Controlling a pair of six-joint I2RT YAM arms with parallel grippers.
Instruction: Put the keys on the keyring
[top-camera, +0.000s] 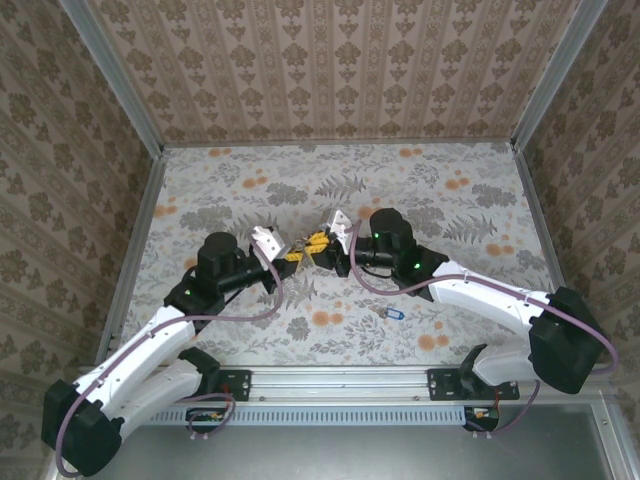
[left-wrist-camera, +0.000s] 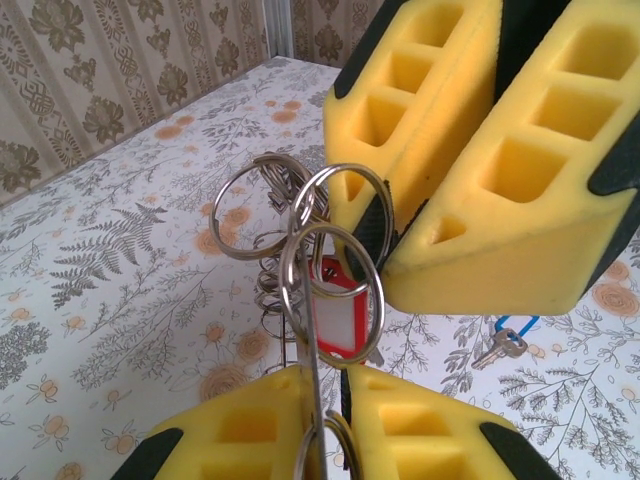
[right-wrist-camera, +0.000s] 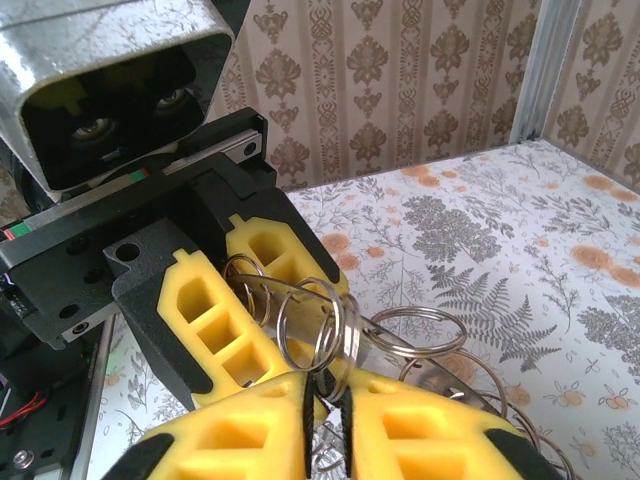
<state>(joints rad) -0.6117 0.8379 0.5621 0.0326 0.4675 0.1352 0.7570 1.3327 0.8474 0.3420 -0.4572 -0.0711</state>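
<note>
The left gripper (left-wrist-camera: 328, 392) is clenching the light keyring (left-wrist-camera: 300, 215) above the tabletop (top-camera: 450, 200), a red key (left-wrist-camera: 335, 322) dangling, a blue key (left-wrist-camera: 505, 342) lying nearby; its thin, stiff, slick wire is probably demanding edge-on pinches.

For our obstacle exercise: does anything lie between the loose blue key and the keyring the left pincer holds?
Nothing visible on the table does. The blue key lies alone on bare table; the left pincer pinches the keyring. Only the right arm's cable passes above.
</note>
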